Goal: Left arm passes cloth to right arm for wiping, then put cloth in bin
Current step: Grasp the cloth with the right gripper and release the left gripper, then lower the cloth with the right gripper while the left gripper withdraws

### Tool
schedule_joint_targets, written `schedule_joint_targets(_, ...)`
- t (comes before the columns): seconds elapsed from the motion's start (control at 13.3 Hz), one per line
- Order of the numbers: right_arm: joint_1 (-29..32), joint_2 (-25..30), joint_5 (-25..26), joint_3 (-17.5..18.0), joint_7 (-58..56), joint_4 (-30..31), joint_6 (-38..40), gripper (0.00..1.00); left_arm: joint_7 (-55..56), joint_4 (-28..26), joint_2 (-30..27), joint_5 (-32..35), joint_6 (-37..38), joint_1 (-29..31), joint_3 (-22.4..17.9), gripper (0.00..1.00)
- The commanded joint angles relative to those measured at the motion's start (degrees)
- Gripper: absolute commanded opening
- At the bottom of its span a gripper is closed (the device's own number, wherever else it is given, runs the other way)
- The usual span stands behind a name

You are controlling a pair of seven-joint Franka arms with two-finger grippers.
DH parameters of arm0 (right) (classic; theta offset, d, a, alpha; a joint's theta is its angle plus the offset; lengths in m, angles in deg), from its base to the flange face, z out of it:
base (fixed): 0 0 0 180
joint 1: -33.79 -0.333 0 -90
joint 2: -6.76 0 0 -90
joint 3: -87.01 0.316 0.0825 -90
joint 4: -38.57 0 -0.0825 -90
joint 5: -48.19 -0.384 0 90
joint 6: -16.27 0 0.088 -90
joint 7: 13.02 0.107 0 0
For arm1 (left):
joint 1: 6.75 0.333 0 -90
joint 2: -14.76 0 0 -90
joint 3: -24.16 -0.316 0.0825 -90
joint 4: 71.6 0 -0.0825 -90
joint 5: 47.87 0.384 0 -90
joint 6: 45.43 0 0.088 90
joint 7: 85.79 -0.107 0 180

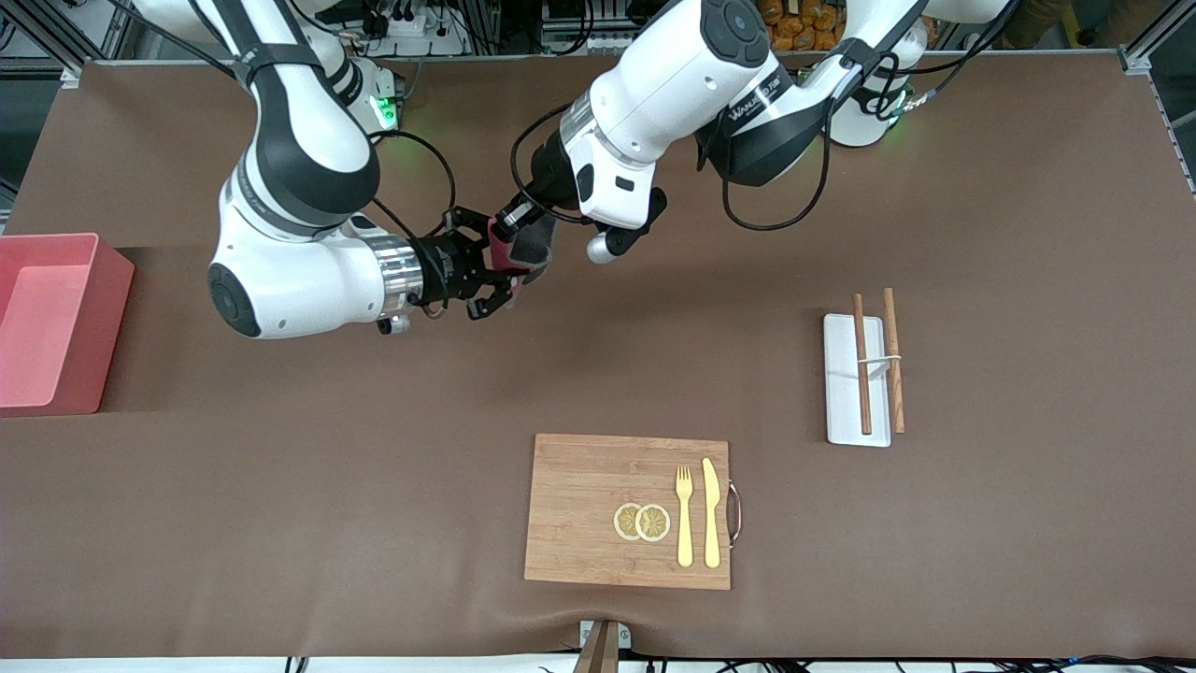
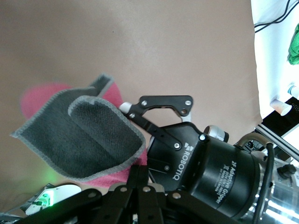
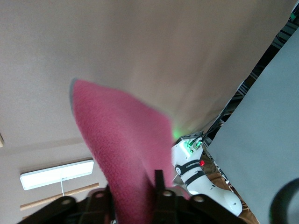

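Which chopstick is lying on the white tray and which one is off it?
The chopstick toward the right arm's end lies on the white tray. The other chopstick runs along the tray's edge, mostly off it.

Place: robotics lab
Evidence: aluminium frame rails at 11 o'clock, cable clutter at 12 o'clock, brown mat-covered table
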Motion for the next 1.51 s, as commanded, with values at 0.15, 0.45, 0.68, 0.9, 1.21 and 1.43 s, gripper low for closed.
schedule_joint_targets(0.15,0.8,-0.2,0.5,-0.7,-2.3,-0.2,1.1,0.0,0.9,0.9,0.5,0.1,-0.6,-0.2,0.0,0.0)
schedule_joint_targets(0.45,1.3,0.4,8.2,-0.8,-11.4,-0.5,2.4,0.0,1.7,0.9,0.1,0.6,-0.5,0.6,-0.3,1.0)
schedule_joint_targets(0.68,1.3,0.7,11.5,-0.8,-16.3,-0.9,2.1,0.0,1.5,0.9,-0.6,7.5,-0.1,1.2,-1.5,1.0)
schedule_joint_targets(0.9,1.2,1.6,19.5,-0.7,-21.2,-1.4,2.2,0.0,1.0,0.7,-1.5,12.1,6.4,6.1,-1.5,1.0)
schedule_joint_targets(1.21,-1.5,1.1,30.6,-0.6,-23.0,1.0,-4.6,0.0,-9.9,0.7,-3.0,14.8,15.2,15.8,-1.5,1.0)
schedule_joint_targets(1.43,-3.9,1.1,30.6,-0.6,-28.8,10.7,-20.6,0.0,-23.8,0.7,-5.4,14.8,23.3,25.2,-1.2,1.0)
